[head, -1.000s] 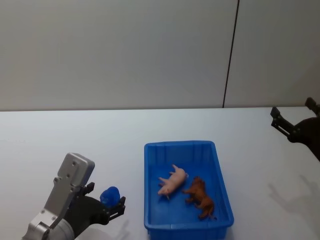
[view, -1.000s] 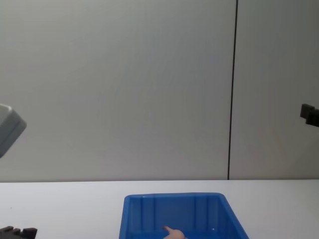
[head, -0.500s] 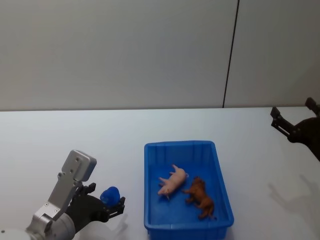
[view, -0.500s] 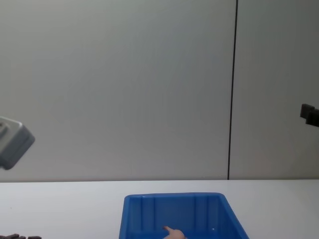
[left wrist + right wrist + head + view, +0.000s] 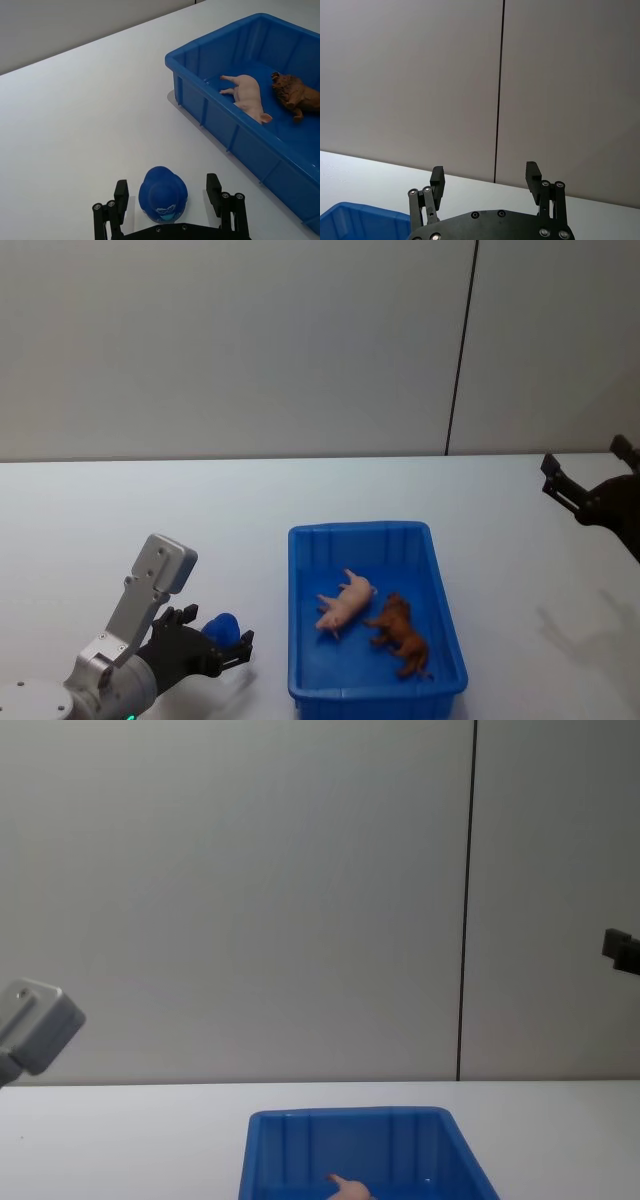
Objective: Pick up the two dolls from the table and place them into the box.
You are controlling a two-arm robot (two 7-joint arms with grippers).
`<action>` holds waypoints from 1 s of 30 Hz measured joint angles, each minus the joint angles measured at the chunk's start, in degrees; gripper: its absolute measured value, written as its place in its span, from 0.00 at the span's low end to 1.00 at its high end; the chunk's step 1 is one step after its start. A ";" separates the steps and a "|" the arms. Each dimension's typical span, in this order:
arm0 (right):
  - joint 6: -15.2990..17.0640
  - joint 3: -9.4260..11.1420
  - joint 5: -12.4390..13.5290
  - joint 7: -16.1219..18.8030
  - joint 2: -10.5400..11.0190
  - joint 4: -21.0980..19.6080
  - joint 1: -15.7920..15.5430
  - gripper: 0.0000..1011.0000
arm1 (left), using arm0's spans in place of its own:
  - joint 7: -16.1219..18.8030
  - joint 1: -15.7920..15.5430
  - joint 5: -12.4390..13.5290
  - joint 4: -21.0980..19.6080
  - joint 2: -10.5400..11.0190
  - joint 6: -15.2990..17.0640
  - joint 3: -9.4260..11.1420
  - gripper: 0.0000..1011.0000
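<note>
Both dolls lie inside the blue box: the pale pink one on its side near the middle, the reddish-brown one beside it toward the right wall. The left wrist view shows the pink doll and the brown doll in the box. My left gripper is low over the table, left of the box, open, its fingers standing either side of a small blue dome without touching it. My right gripper hangs open and empty high at the right.
The small blue dome sits on the white table left of the box. A grey wall with a dark vertical seam stands behind. In the chest view the box's far rim shows at the bottom.
My left arm has sunk and reached a little forward; its wrist housing has dropped in the chest view. The dolls, the box and the right arm have not moved.
</note>
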 joint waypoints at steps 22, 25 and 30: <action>0.00 0.00 0.00 0.00 0.00 0.00 0.00 0.99 | -2.66 -2.65 1.39 5.22 -2.16 1.51 0.26 0.94; 0.00 0.00 0.00 0.00 0.00 0.00 0.00 0.99 | -2.78 -2.82 1.50 5.58 -2.31 1.67 0.28 0.85; 0.00 0.00 0.00 0.00 0.00 0.00 0.00 0.99 | -2.92 -2.98 1.58 5.87 -2.44 1.80 0.31 0.73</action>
